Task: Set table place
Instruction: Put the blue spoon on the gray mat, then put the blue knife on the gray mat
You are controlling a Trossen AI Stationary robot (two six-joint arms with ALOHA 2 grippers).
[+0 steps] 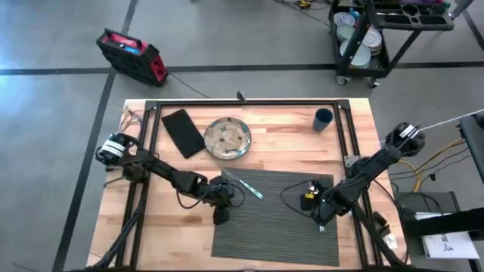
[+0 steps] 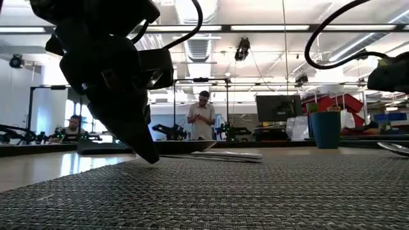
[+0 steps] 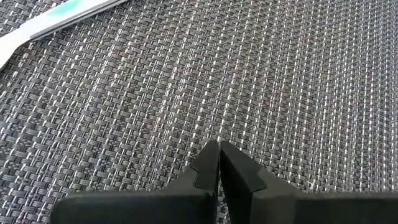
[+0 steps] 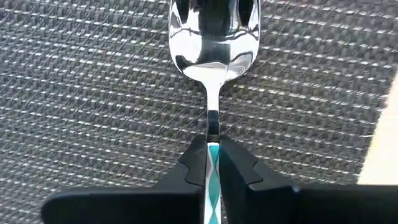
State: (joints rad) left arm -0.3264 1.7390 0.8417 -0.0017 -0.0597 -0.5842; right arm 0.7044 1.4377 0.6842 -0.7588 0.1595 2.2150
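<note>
R pincer (image 4: 212, 163) clamped on teal-handled steel spoon (image 4: 213, 43), bowl at 12 o'clock over ribbed dark grey placemat (image 1: 280, 219); L pincer (image 3: 219, 163) clenched empty.

Two dark, near-black arms, slim jointed links. Left arm (image 1: 162, 175) has a white-and-black block at its base end and a black cable looping by the wrist. Right arm (image 1: 370, 168) has a similar pale base block, a yellow part near the wrist, and black cable loops. Fingers (image 3: 199, 180) matte black, wedge-shaped, tapering.
</note>
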